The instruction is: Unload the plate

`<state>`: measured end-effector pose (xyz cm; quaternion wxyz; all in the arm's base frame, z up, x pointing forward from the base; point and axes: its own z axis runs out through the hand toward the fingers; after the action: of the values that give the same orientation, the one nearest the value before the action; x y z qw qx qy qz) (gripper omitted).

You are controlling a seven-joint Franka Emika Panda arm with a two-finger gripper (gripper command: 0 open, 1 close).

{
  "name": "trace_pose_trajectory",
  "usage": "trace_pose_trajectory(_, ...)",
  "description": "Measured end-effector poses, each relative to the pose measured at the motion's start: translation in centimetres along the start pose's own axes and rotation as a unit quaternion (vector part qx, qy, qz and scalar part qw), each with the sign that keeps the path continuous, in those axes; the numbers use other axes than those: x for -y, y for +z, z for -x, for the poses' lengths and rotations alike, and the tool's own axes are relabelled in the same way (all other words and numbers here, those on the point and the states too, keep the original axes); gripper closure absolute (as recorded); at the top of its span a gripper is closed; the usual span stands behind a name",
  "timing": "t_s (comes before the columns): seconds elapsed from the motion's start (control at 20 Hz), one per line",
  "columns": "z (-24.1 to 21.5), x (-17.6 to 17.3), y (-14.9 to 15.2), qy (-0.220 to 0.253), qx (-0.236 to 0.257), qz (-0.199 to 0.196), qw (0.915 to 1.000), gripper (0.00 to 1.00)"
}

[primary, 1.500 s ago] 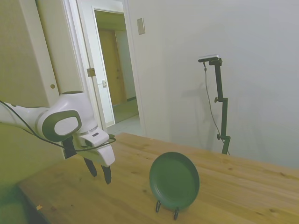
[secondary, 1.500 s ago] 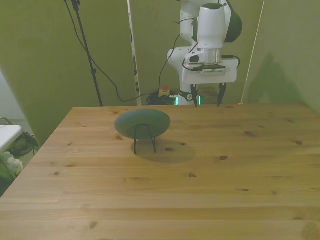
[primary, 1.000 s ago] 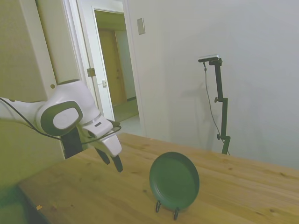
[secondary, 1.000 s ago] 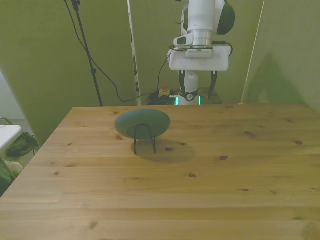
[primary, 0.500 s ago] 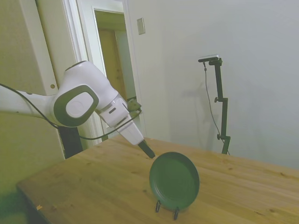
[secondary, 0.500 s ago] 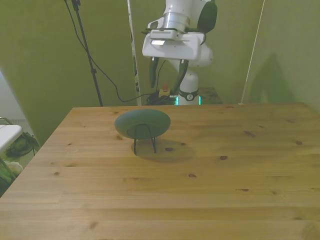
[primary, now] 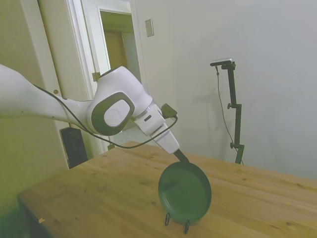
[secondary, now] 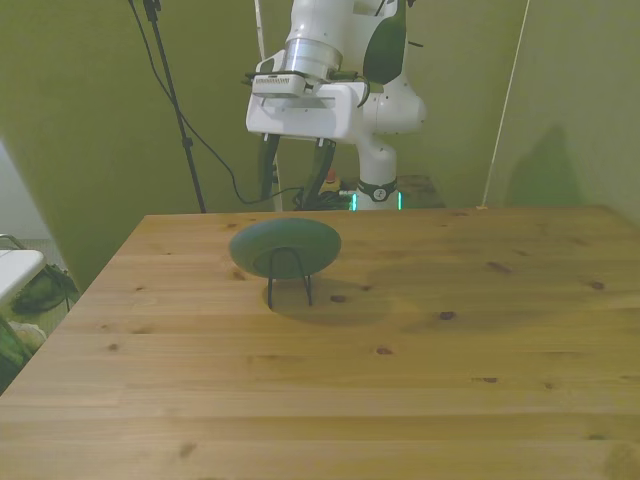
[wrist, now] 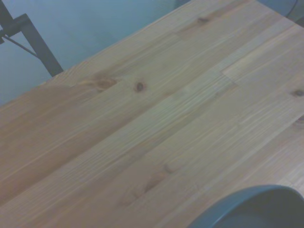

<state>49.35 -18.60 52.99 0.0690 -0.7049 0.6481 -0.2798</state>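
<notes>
The plate (primary: 184,192) stands nearly upright on edge, leaning back in a thin black wire stand (secondary: 288,281) whose two feet rest on the wooden table (secondary: 420,380); in the front view its rounded back shows behind the stand's loop, toward that view's left and near the table's far edge. Directly above the plate's top rim hangs the gripper (secondary: 296,172), its two dark fingers spread apart and holding nothing, side by side along the rim line in the front view; in the side view a fingertip looks close to, perhaps just touching, the upper rim, though contact cannot be confirmed. The wrist view catches only a blurred arc of the rim against bare boards. The step in hand seems to be taking hold of the top edge. To do it well, the fingers should probably straddle the rim, one before and one behind the plate, then close firmly and lift straight up out of the stand, since a sideways pull could topple the light stand.
</notes>
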Motion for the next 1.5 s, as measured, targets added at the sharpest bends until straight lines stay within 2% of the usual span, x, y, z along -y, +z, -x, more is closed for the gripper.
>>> trace_pose_trajectory(0.2, -0.8, -0.1, 0.6, 0.019, -0.006, -0.013, 0.9997, 0.0)
trace_pose_trajectory(0.55, -0.2, 1.2, 3.6, 0.041, 0.009, -0.001, 0.9991, 0.0)
trace_pose_trajectory(0.95, 2.7, 2.1, 5.3, 0.026, 0.031, 0.007, 0.9992, 0.0)
trace_pose_trajectory(1.0, 2.9, 2.0, 5.4, 0.025, 0.032, 0.009, 0.9991, 1.0)
trace_pose_trajectory(1.5, 1.5, 0.9, 5.9, 0.038, 0.029, 0.02, 0.9987, 1.0)
